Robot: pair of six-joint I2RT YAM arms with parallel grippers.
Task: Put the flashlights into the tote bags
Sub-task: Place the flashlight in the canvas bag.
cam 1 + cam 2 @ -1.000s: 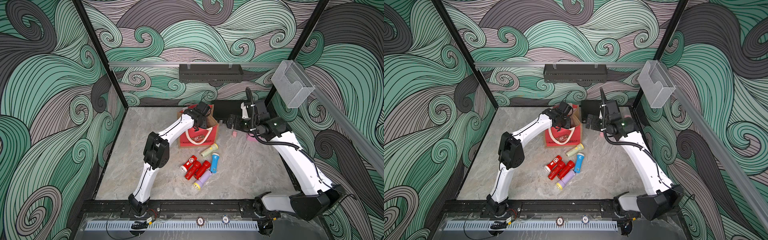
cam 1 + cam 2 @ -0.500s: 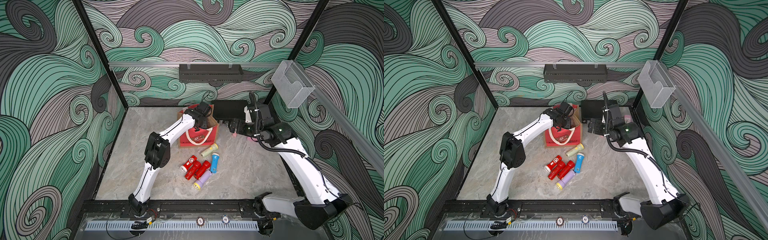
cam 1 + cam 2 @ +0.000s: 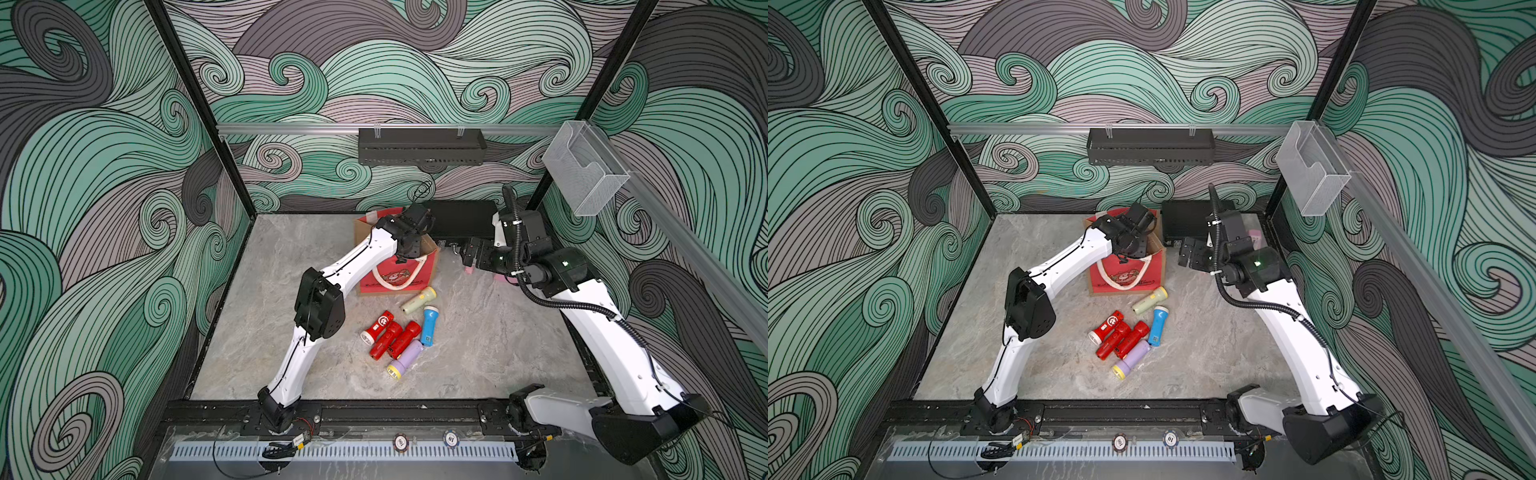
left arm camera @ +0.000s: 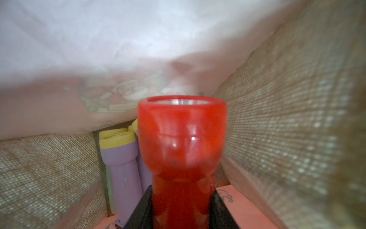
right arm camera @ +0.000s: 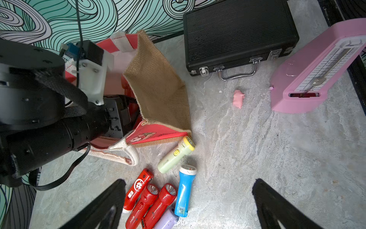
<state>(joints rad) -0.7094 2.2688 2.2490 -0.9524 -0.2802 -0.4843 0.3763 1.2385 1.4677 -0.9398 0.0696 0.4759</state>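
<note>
Red-and-tan cartoon-printed tote bag (image 3: 376, 286), red, lilac, blue, pale-green flashlights (image 3: 405, 338)

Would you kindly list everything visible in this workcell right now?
Tote bag: one; red, tan sides; open, near the back wall.
Loose flashlights: six; three red, one green, one blue, one lilac; on the table before the bag.
Red flashlight: one; inside the bag, gripped.
Lilac flashlights: at least two; yellow-rimmed; inside the bag.
Hard case: one; black; shut, beside the bag.
Metronome: one; pink; back right corner.
Small lump: one; pink; before the case.
Left gripper: shut on the red flashlight inside the bag.
Right gripper: open above the table.
</note>
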